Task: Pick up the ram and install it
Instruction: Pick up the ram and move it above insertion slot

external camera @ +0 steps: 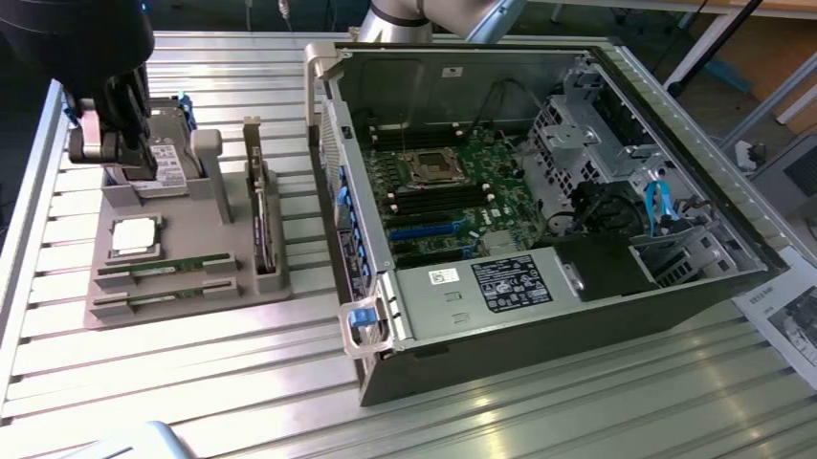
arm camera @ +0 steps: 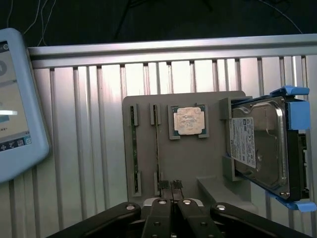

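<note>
The arm (external camera: 406,17) enters at the top of the exterior view as a silver joint and a pale link. Its bulky black wrist (external camera: 71,38) sits far to the exterior view's left. The gripper (external camera: 125,143) hangs beneath it, pointing down. In the wrist view the two black fingers (arm camera: 163,198) lie pressed together, tips touching, with their linkage bars splayed to either side.

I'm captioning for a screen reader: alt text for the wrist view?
The shut gripper hovers over a grey holder on a slatted table. The holder carries two ram sticks in slots, a silver processor and a hard drive in a blue frame.
</note>
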### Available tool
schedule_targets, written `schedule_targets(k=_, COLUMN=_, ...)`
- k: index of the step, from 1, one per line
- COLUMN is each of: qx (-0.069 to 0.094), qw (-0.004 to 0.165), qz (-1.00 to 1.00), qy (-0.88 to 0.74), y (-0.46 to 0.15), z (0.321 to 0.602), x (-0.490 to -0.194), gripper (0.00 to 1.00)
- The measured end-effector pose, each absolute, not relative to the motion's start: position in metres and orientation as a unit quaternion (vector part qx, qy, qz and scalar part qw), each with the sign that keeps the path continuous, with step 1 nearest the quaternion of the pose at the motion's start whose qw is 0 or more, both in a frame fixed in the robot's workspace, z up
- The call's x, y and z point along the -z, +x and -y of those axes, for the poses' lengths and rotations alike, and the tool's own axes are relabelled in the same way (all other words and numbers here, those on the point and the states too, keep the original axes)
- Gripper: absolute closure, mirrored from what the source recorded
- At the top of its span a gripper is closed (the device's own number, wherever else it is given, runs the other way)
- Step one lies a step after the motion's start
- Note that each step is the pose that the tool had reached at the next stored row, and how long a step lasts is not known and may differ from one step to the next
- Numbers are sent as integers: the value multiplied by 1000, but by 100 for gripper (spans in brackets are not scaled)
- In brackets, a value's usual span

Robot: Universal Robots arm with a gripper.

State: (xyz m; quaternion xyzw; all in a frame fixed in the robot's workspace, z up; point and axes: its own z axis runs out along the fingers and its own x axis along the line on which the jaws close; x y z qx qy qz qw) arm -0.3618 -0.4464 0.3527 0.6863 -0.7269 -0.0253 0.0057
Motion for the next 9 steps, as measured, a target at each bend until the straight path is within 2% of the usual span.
schedule_targets(k=9, qx=25, qw=6, qz=726, qy=688, y=-362, z=450, x=-338, gripper=90)
